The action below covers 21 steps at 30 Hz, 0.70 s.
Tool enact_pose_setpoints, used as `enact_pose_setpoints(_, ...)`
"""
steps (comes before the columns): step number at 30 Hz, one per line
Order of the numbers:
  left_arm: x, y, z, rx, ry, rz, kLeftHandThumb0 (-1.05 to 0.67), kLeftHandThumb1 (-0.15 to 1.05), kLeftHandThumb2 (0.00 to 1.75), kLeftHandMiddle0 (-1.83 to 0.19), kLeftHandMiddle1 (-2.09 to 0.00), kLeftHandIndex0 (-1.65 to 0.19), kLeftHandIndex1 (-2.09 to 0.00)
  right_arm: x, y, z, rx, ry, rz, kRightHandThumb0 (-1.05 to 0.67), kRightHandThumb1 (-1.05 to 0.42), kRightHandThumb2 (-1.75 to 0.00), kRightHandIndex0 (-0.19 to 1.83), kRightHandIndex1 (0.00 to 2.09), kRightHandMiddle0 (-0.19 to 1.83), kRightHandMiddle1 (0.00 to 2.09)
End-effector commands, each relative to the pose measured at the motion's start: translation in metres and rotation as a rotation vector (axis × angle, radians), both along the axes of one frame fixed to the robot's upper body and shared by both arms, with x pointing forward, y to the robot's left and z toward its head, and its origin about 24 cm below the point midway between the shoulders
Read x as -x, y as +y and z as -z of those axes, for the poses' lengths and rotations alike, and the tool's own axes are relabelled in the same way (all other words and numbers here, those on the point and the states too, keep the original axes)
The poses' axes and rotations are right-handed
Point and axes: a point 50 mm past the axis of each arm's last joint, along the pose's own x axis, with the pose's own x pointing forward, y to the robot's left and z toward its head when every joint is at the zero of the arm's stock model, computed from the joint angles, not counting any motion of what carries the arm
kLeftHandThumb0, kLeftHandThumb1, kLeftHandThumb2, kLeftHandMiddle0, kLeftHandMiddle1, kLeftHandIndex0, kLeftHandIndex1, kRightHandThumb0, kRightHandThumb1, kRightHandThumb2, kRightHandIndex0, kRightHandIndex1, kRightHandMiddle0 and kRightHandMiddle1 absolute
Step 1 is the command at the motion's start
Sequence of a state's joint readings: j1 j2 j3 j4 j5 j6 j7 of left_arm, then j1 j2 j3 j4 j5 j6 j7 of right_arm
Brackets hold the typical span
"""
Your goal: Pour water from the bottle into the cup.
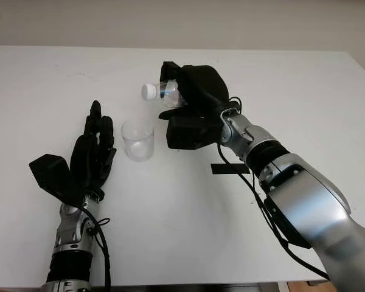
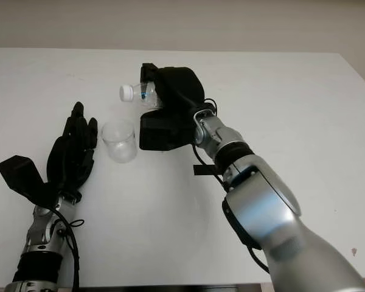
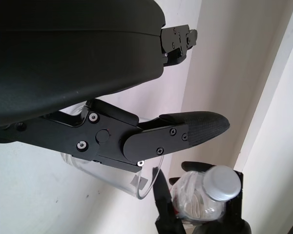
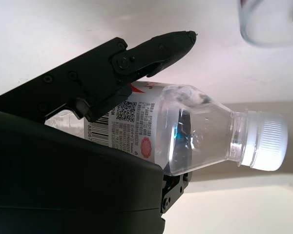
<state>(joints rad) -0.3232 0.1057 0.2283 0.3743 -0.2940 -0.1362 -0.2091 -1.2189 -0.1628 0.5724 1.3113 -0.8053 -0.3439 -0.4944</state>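
A clear plastic cup (image 1: 137,139) stands upright on the white table (image 1: 304,91), just right of my left hand (image 1: 96,146), which is open beside it. My right hand (image 1: 191,100) is shut on a clear water bottle (image 1: 161,91) with a white cap (image 1: 148,91). The bottle is lifted off the table and tipped on its side, cap pointing left, above and slightly behind the cup. In the right wrist view the bottle (image 4: 185,129) lies across my fingers (image 4: 136,61), cap (image 4: 266,139) still screwed on. The left wrist view shows the cup's rim (image 3: 146,183) and the bottle's cap (image 3: 222,183).
A small black strip (image 1: 229,168) lies on the table under my right forearm. The table's far edge (image 1: 170,48) meets a pale wall.
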Motion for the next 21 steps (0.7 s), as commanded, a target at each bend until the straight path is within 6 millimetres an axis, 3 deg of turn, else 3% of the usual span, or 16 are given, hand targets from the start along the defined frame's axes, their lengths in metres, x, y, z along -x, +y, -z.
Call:
enact_pose_setpoints(1, 0.0001, -0.0019, 0.0028, 0.014, 0.005, -0.006, -0.68, 1.05, 0.57, 0.11, -0.05, 0.12, -0.05, 0.0001, 0.0083, -0.0131, 0.051, -0.087, -0.025, -0.43, -1.05, -0.21, 1.29, 2.09, 0.85, 2.09)
enact_pose_setpoints(8, -0.0001, -0.0031, 0.0043, 0.013, 0.009, -0.001, -0.69, 1.05, 0.58, 0.13, -0.05, 0.13, -0.05, 0.0021, 0.0116, -0.0112, 0.163, -0.175, -0.041, -0.43, -1.05, -0.17, 1.32, 2.09, 0.75, 2.09)
enact_pose_setpoints(16, -0.0009, -0.0035, 0.0054, 0.018, 0.002, 0.003, -0.68, 1.05, 0.60, 0.12, -0.05, 0.13, -0.05, 0.0056, 0.0138, -0.0113, 0.202, -0.266, -0.085, -0.42, -1.05, -0.26, 1.35, 2.09, 0.80, 2.09)
enact_pose_setpoints(21, -0.0022, -0.0045, 0.0064, 0.022, 0.001, 0.007, -0.68, 1.05, 0.60, 0.13, -0.05, 0.13, -0.05, 0.0086, 0.0151, -0.0123, 0.187, -0.332, -0.114, -0.41, -1.05, -0.19, 1.35, 2.09, 0.84, 2.09)
